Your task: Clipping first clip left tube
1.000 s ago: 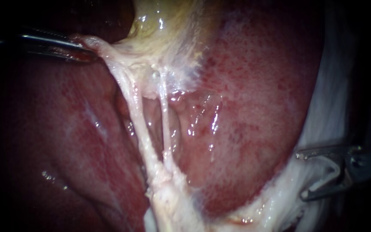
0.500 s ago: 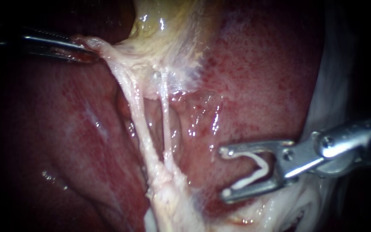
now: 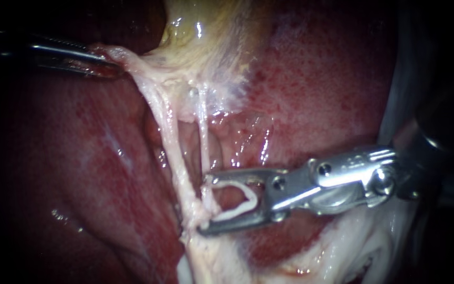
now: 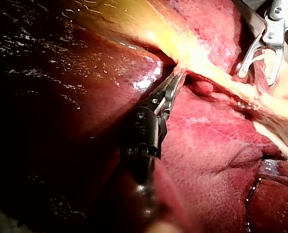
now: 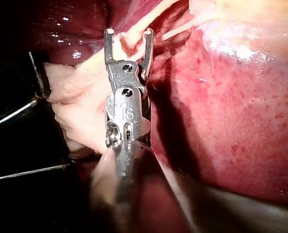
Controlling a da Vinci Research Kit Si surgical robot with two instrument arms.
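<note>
Slender dark left instrument: jaws clamped on pale stretched tissue beside the yellowish glistening gallbladder, shaft lost in shadow. Silver right instrument: jaws wide apart, carrying a white U-shaped clip, tips at the whitish left tube below the gallbladder, not yet around it. Thinner right tube between the tips; contact unclear. Red liver behind.

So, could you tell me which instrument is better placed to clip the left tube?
Right: my right instrument holds the clip between its jaws, tips beside the left tube. My left instrument is shut on pale tissue, pulling that tube taut.
</note>
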